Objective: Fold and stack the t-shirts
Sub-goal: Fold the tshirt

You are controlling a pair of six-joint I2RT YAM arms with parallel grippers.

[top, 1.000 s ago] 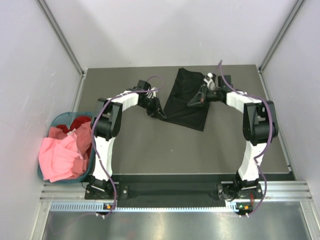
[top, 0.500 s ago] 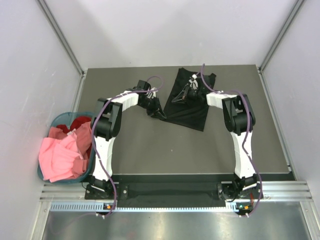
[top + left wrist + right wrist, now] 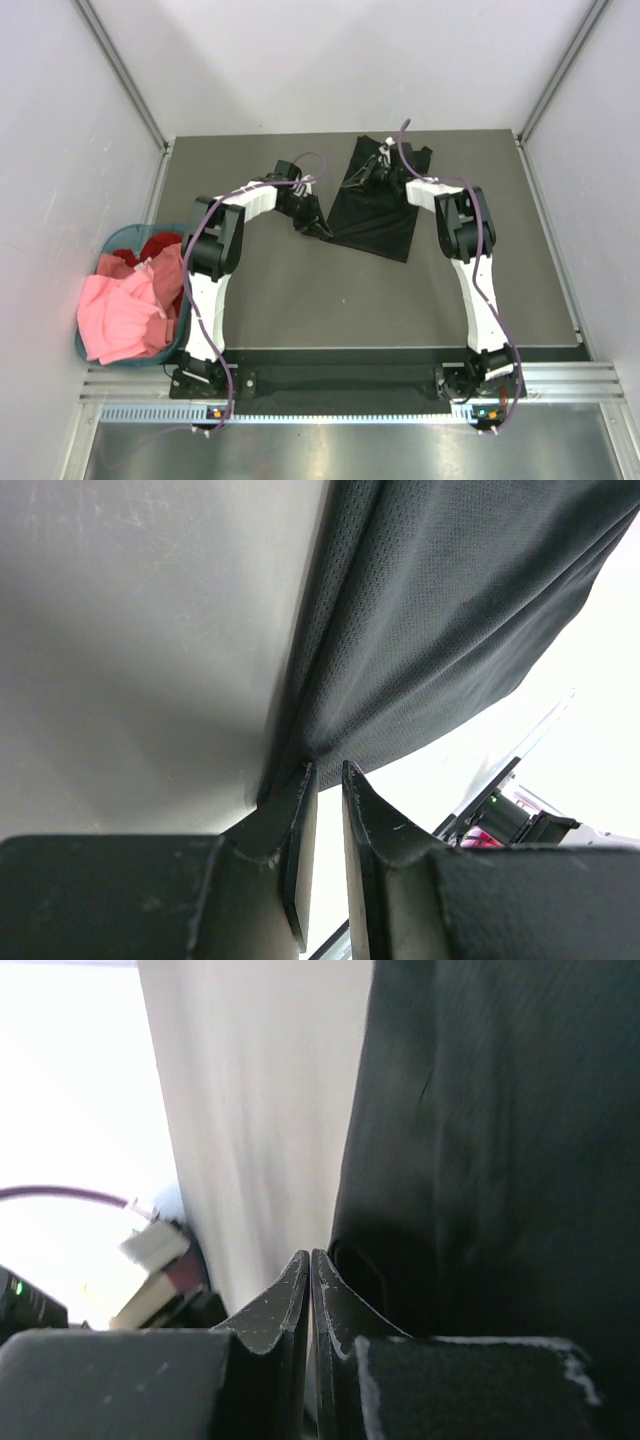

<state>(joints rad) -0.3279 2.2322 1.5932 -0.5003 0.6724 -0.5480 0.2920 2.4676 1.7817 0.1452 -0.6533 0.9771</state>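
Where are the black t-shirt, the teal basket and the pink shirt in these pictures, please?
black t-shirt (image 3: 380,215), overhead view, middle of the spread cloth.
teal basket (image 3: 125,233), overhead view, its far rim.
pink shirt (image 3: 120,320), overhead view, middle of the crumpled bundle.

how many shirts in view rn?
3. A black shirt lies at the far side of the table. A pink shirt and a red shirt are heaped in the basket. More may be buried there.
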